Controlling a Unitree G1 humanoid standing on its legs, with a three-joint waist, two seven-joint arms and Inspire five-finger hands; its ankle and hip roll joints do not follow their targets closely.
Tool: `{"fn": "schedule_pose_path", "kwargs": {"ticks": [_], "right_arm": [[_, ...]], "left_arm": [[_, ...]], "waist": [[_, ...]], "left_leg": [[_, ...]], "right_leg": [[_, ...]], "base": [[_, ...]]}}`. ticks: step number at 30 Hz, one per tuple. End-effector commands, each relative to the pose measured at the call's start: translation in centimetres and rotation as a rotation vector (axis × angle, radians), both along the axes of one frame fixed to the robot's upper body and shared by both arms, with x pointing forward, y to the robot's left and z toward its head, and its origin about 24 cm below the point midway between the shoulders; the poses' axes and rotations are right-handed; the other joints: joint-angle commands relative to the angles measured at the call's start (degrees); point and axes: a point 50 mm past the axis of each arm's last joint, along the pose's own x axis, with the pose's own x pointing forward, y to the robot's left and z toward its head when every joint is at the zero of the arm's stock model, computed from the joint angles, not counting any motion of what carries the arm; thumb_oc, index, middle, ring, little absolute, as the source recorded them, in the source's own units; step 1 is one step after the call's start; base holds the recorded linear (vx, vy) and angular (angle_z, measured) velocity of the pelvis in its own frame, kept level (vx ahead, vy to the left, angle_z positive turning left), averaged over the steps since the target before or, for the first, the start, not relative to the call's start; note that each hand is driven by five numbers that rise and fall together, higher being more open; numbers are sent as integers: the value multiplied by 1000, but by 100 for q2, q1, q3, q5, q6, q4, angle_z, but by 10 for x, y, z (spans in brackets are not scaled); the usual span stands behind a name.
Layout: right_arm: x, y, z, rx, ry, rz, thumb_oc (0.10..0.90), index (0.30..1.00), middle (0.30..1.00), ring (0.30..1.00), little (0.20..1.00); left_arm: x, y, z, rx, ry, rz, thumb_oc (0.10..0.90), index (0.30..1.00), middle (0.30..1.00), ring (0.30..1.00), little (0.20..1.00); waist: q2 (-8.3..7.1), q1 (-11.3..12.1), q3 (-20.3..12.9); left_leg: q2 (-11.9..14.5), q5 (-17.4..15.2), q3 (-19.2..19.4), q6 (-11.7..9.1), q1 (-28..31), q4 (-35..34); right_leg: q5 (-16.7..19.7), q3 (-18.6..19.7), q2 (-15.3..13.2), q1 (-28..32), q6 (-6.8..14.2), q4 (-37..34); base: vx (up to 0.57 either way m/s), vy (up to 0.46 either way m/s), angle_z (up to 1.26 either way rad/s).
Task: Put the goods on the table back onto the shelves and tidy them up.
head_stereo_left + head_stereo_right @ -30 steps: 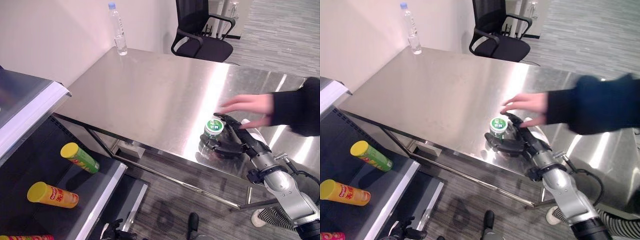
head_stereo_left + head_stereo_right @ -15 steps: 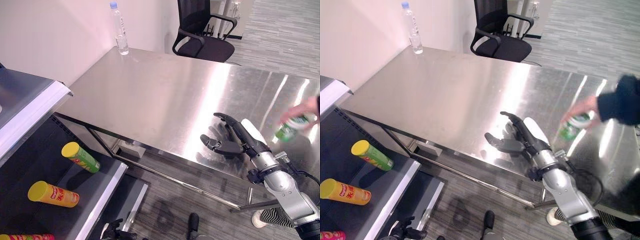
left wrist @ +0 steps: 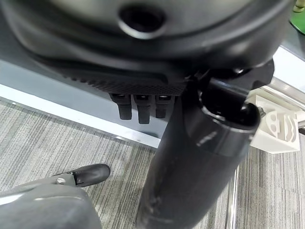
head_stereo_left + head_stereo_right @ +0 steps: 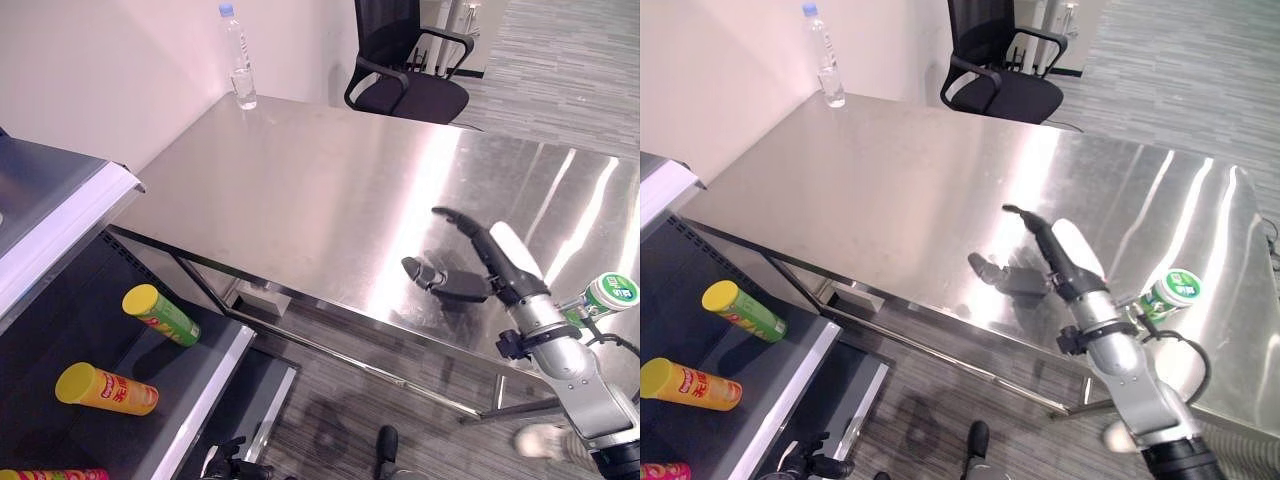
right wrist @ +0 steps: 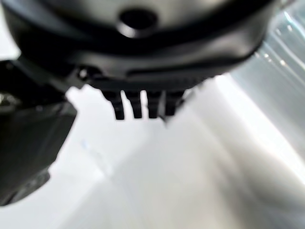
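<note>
left eye view: right hand (image 4: 470, 270) hovers, fingers spread, empty; green-lidded jar (image 4: 607, 296) and water bottle (image 4: 238, 60) on the bench (image 4: 300, 190), unshelved.

Right arm (image 4: 570, 365): silver-grey segmented shell, dark wrist joint. Right hand (image 4: 478, 272): dark fingers, white cover along its back. Left hand (image 3: 143, 57): dark ribbed housing, thick black thumb.

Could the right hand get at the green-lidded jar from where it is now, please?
Probably yes: the jar stands upright on the table just right of the open right hand, with nothing between them.
</note>
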Motion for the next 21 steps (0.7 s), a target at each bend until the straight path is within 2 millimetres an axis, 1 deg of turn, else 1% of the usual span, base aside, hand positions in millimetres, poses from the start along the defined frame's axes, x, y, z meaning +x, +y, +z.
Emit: {"fn": "schedule_pose_path", "kwargs": {"ticks": [1,2,3,4,6,7,8,9,13,14,15,16,18,21], "right_arm": [[-12,5,65,41,-399,10,800,900,900,900,900],[-19,-4,76,31,-473,-44,800,900,900,900,900],[-24,-10,83,20,-517,-79,800,900,900,900,900],[-30,-21,91,6,-568,-140,800,900,900,900,900],[-39,-34,97,5,-612,-206,800,900,900,900,900],[-39,-34,96,5,-612,-208,800,900,900,900,900],[-47,-46,100,7,-643,-266,800,900,900,900,900],[-51,-53,101,11,-652,-298,800,900,900,900,900],[-65,-80,95,67,-642,-413,800,900,900,900,900],[-65,-80,95,67,-642,-414,800,900,900,900,900],[-70,-89,90,120,-633,-439,800,900,900,900,900],[-71,-89,89,121,-633,-439,800,900,900,900,900],[-75,-99,75,225,-574,-439,800,900,900,900,900],[-75,-106,58,299,-492,-444,800,900,900,900,900]], "left_arm": [[16,30,12,107,-75,4,800,900,900,900,900],[13,31,11,110,-66,8,800,900,900,900,900],[12,31,11,110,-62,9,800,900,900,900,900],[11,31,10,112,-56,7,800,900,900,900,900],[9,32,10,116,-49,10,800,900,900,900,900],[9,32,10,117,-48,8,800,900,900,900,900],[6,34,9,115,-42,12,800,900,900,900,900],[5,34,9,116,-40,9,800,900,900,900,900],[3,39,10,120,-35,6,800,900,900,900,900],[3,39,10,120,-35,5,800,900,900,900,900],[2,42,10,121,-34,6,800,900,900,900,900],[2,42,10,122,-34,4,800,900,900,900,900],[4,44,12,121,-37,-10,800,900,900,900,900],[9,45,13,117,-53,-23,800,900,900,900,900]], "waist": [[-383,-3,-302],[-400,-31,-323],[-415,-45,-337],[-435,-70,-348],[-453,-104,-363],[-454,-88,-363],[-480,-143,-375],[-494,-167,-380],[-547,-248,-381],[-548,-242,-383],[-566,-311,-376],[-572,-291,-382],[-612,-371,-372],[-637,-428,-359]], "left_leg": [[59,133,287,-113,-359,125],[61,114,290,-105,-336,122],[60,103,298,-102,-326,123],[60,92,308,-97,-324,130],[64,76,324,-92,-313,128],[64,74,328,-92,-311,128],[67,57,341,-88,-303,127],[69,49,355,-86,-300,132],[76,7,433,-66,-312,155],[76,6,437,-66,-314,156],[74,-6,473,-55,-318,166],[73,-8,486,-54,-320,167],[76,-11,581,-48,-324,167],[68,-10,653,-47,-312,149]], "right_leg": [[-1351,172,-417,887,733,300],[-1352,182,-411,900,736,294],[-1353,191,-408,904,740,292],[-1351,208,-404,895,748,296],[-1347,229,-401,892,756,287],[-1347,233,-401,893,756,287],[-1340,258,-393,873,761,284],[-1338,276,-388,866,767,284],[-1290,382,-393,767,796,279],[-1289,386,-393,764,795,279],[-1263,446,-388,719,809,269],[-1262,460,-388,709,809,271],[-1203,575,-381,637,831,244],[-1157,660,-384,587,842,221]], "base": [[30,19,0],[32,23,0],[40,38,1],[27,36,0],[13,15,0],[0,0,0],[25,21,-5],[27,33,-11],[2,23,-15],[-3,28,-20],[-3,16,-26],[4,33,-24],[1,42,-31],[-5,29,-29]]}}
